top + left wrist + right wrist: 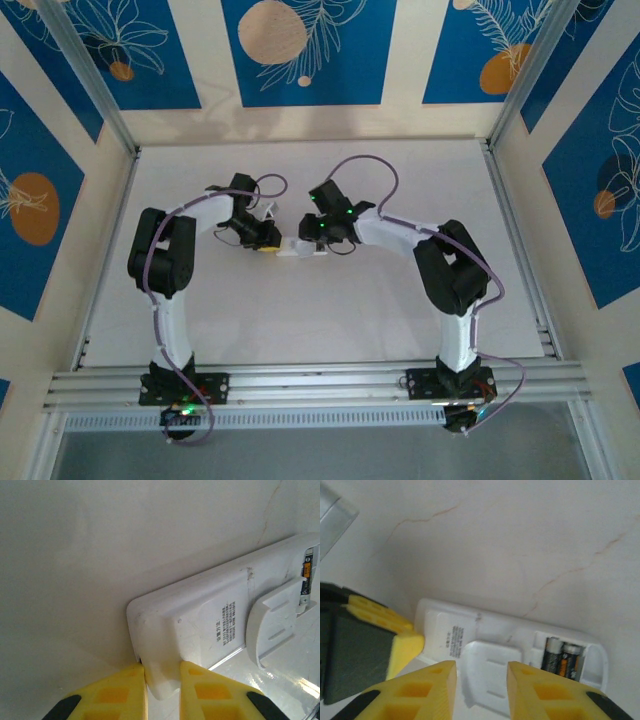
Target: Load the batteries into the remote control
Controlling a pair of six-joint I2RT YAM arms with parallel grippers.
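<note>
Bright diffuse light — soft shadows; wrist views slightly blurry, left one w/ glare btm right.

The left arm (165, 300) and the right arm (455, 300) are built alike: glossy white tubular links joined by bulky black joint housings, each ending in a black base block (178, 385) at the near side, with small green lights (346, 212) glowing at the bases and on the right wrist. A thin lilac cable (152, 290) runs along each arm and loops free by the wrist. The left gripper (162, 682) and the right gripper (481, 680) carry chunky yellow fingers (430, 690) with square recesses moulded into them, backed by black mounts with rounded black patches at the outer edges.
</note>
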